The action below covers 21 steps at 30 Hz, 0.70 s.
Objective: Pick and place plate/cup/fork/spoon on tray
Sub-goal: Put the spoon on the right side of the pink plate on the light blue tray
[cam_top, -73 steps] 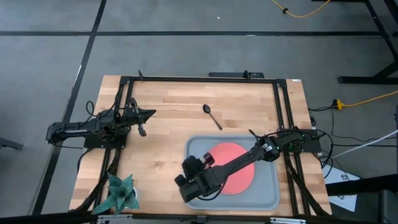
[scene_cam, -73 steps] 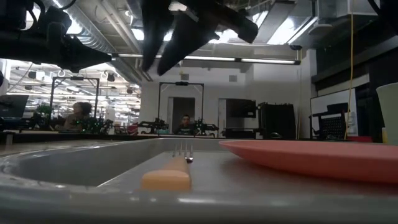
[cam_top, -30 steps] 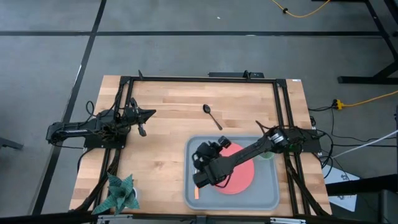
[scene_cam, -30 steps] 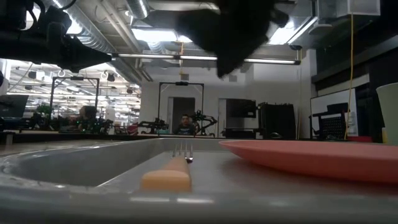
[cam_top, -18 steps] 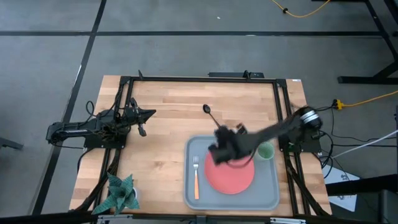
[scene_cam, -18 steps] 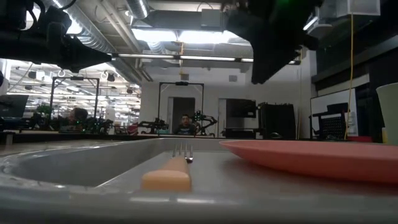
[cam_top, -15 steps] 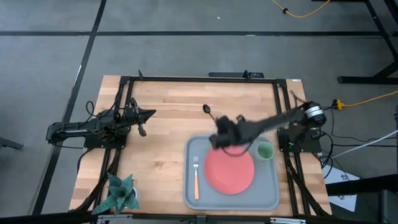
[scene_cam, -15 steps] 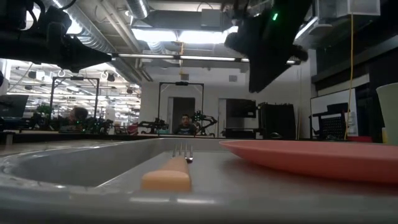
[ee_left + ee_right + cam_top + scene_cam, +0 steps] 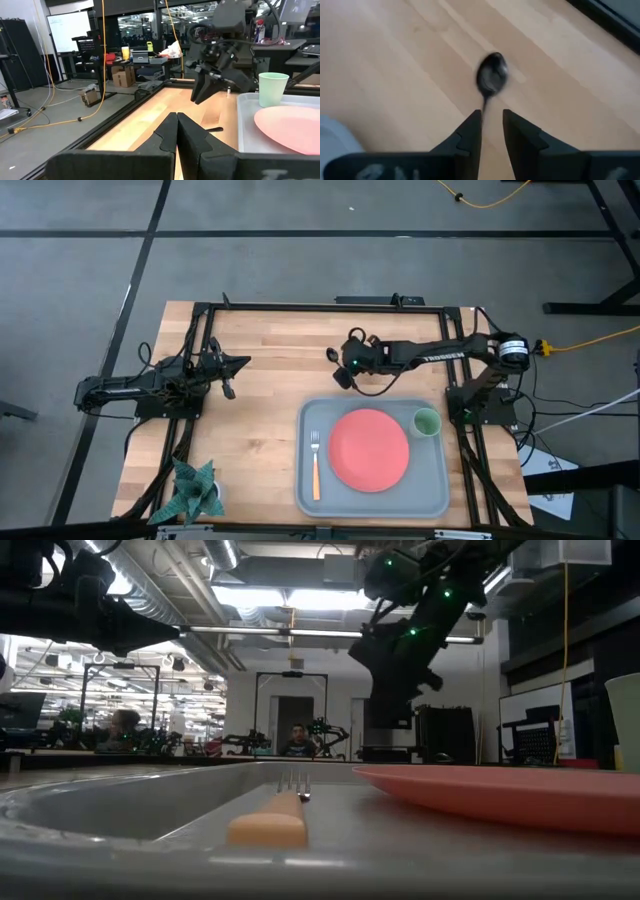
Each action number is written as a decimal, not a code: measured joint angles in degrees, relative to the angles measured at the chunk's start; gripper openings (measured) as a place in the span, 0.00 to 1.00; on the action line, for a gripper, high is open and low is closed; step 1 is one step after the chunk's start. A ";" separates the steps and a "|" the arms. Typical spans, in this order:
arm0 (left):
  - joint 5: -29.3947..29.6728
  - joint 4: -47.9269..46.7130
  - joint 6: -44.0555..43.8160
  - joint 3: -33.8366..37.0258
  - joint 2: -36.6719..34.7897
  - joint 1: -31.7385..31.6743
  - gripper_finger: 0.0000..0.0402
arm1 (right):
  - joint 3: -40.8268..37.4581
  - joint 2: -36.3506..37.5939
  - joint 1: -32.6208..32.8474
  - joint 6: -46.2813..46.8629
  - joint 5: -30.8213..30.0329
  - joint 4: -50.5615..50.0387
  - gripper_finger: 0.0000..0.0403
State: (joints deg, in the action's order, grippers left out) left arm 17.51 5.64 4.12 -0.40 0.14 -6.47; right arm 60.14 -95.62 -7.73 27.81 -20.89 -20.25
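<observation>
Spoon (image 9: 491, 75) lies on bare tabletop (image 9: 270, 370) directly under and just ahead of right end effector (image 9: 492, 131), handle running back between the slightly parted fingers, nothing gripped. Left end effector (image 9: 176, 131) is parked well apart, pinched closed. Tray (image 9: 440, 495) lies close by; clear wood surrounds the spoon.

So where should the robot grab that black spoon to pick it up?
Best on the thin handle, coming straight down from above. The spoon lies flat on the table, so only a top-down pinch across the narrow handle fits. The right gripper is already above it, fingers open on either side of the handle, just behind the bowl.
</observation>
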 joint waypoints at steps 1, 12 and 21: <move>-0.01 -0.03 0.00 -0.01 0.02 -0.01 0.00 | 0.34 0.01 0.02 -1.47 0.40 0.04 0.21; -0.01 -0.01 0.00 0.00 0.02 -0.01 0.00 | 5.55 -8.16 -0.06 0.57 2.06 -2.16 0.24; -0.01 0.01 0.00 0.00 0.02 -0.01 0.00 | 4.37 -8.95 -0.25 4.74 1.28 -4.63 0.39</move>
State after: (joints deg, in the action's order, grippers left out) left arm 17.50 5.65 4.12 -0.40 0.16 -6.48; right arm 64.51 -104.57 -7.99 32.56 -19.62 -24.89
